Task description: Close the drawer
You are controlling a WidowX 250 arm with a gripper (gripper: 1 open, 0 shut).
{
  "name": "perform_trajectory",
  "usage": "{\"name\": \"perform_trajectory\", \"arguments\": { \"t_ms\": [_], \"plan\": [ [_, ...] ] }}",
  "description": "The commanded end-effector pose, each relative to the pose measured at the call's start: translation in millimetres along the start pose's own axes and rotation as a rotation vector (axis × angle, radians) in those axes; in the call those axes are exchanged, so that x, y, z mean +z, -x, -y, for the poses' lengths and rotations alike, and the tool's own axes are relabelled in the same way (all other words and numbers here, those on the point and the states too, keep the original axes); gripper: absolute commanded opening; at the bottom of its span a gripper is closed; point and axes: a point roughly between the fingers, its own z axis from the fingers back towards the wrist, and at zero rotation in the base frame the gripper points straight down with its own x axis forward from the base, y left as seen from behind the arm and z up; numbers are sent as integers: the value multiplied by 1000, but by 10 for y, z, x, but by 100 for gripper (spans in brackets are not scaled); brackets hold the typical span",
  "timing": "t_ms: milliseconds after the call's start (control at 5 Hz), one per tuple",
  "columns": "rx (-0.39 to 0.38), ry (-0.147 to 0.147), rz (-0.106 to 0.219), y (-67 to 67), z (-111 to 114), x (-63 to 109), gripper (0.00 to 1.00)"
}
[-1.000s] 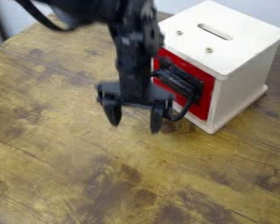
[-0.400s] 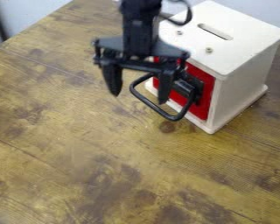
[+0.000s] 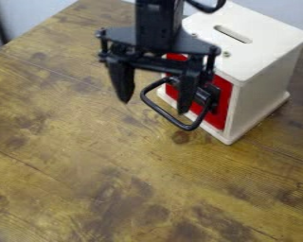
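The red drawer (image 3: 212,97) sits in the front face of the cream-white cabinet (image 3: 258,55). Its flat red front looks close to flush with the cabinet face. Its black loop handle (image 3: 165,110) sticks out toward the front left over the table. My black gripper (image 3: 158,104) hangs in front of the drawer, open, with its fingers spread wide. The left finger (image 3: 122,87) is left of the handle. The right finger (image 3: 189,97) is in front of the red face. The handle loop lies between the fingers, and nothing is held.
The wooden table (image 3: 91,180) stretches to the front and left. The cabinet has a slot (image 3: 234,34) in its top and stands at the back right. A dark knot (image 3: 182,138) marks the wood just in front of the handle.
The gripper has moved up and back toward the cabinet and its fingers have spread wider. The loop handle, partly hidden earlier, now shows between the fingers.
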Motion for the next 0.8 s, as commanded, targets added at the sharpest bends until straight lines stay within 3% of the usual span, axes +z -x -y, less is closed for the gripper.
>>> {"name": "perform_trajectory", "arguments": {
  "t_ms": [0,200,600],
  "plan": [
    [-17,19,50,169,-70,153,100],
    [54,19,53,225,-83,-80,100],
    [180,-13,38,223,-81,-475,100]
  ]
}}
